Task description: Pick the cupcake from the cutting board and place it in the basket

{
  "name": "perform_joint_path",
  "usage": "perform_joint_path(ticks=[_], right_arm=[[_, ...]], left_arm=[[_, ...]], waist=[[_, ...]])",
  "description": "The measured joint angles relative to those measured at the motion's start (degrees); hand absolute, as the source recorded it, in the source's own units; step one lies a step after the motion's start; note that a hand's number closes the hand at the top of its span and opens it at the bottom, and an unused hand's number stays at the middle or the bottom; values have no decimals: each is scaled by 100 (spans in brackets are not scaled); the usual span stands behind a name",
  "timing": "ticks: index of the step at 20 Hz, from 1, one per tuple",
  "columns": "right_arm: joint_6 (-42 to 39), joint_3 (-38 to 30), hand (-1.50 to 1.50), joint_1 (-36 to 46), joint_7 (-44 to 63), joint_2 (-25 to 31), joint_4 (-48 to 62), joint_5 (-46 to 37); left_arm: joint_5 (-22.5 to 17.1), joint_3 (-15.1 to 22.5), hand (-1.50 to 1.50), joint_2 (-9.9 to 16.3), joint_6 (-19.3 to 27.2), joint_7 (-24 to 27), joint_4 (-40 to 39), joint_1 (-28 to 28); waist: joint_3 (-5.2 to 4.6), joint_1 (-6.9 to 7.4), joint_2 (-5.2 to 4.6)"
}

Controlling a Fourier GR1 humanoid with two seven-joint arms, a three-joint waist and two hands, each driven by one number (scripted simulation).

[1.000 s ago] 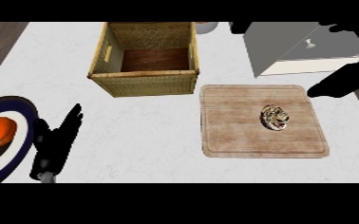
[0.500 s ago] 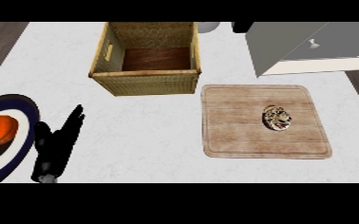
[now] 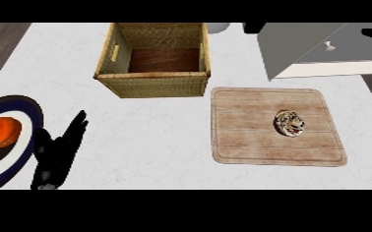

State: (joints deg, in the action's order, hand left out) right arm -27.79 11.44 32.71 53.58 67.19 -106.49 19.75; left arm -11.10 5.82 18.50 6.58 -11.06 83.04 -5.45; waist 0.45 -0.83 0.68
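Note:
A brown swirled cupcake (image 3: 290,123) sits on the right half of the pale wooden cutting board (image 3: 247,137). The woven basket (image 3: 155,84) stands behind and to the left of the board, open at the top, with a dark wooden floor and nothing in it. My left hand (image 3: 59,151) lies at the lower left, fingers straight and pointing up, far from the cupcake and holding nothing. Only a small dark tip of my right hand shows at the right edge of the head view.
A plate with a dark blue rim (image 3: 20,150) holding an orange item (image 3: 9,130) lies at the left edge beside my left hand. A grey-white box with a knob (image 3: 312,49) stands at the back right.
The dark shape of my right hand at the right edge has almost gone out of view. My left hand has stayed where it was.

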Motion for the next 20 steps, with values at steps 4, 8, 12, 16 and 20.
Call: perform_joint_path(ticks=[4,8,12,16,20], right_arm=[[190,5,-150,-271,-36,-310,-96,-367],[498,137,-150,-628,-239,-727,-116,-992],[605,404,-150,-754,-278,-1069,52,-1543],[638,602,-150,-898,-302,-1370,171,-1947],[746,755,-150,-1080,-465,-1696,344,-2371]], left_arm=[[62,31,0,-65,-7,-24,-13,41],[110,25,0,-115,-32,31,-84,72],[126,5,0,-125,-82,32,-39,70],[181,10,0,-159,-71,-83,-38,102],[270,21,0,-206,-65,-43,-48,87]], waist=[[4,43,-16],[15,65,-21],[17,116,-28],[16,114,-28],[19,112,-27]])
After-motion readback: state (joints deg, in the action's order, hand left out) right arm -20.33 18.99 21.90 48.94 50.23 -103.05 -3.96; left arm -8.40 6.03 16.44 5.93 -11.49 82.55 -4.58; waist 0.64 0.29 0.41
